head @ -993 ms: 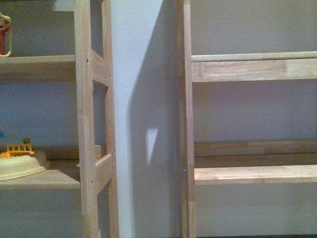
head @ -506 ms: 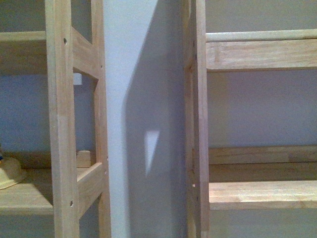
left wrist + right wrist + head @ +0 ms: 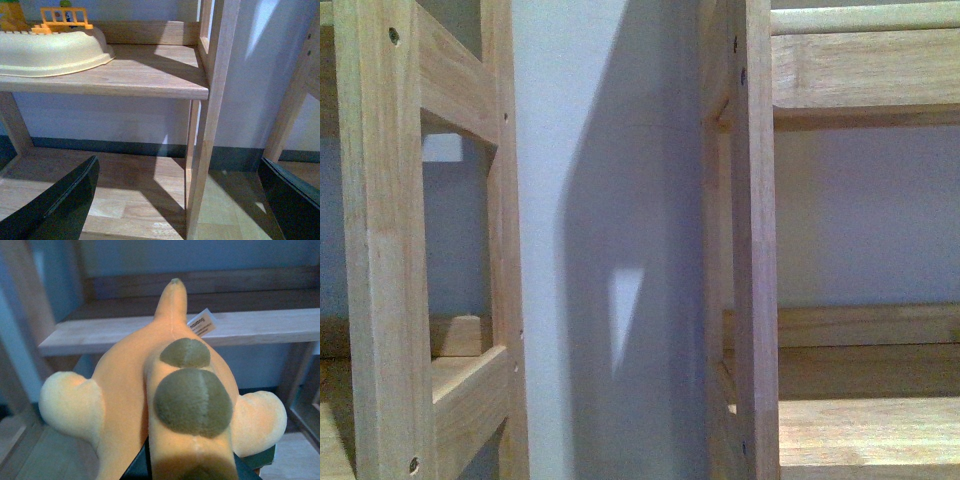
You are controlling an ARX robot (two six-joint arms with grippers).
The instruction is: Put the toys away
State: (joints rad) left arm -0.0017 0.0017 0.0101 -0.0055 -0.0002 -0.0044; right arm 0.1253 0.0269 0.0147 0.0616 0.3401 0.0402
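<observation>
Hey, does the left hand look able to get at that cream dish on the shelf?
Probably yes. The left hand is open and empty, the cream dish sits at the shelf's open front edge, and nothing stands between them. The right hand holds the plush toy.

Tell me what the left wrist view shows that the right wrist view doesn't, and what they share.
Only the left wrist view: a cream rounded plastic toy base with a small orange plastic fence on a shelf, and the left end effector, its dark fingers wide apart and empty.
Only the right wrist view: the soft orange-yellow plush animal with olive-green patches and a white tag, filling the foreground.
Both: pale wooden shelving against a bluish wall.
</observation>
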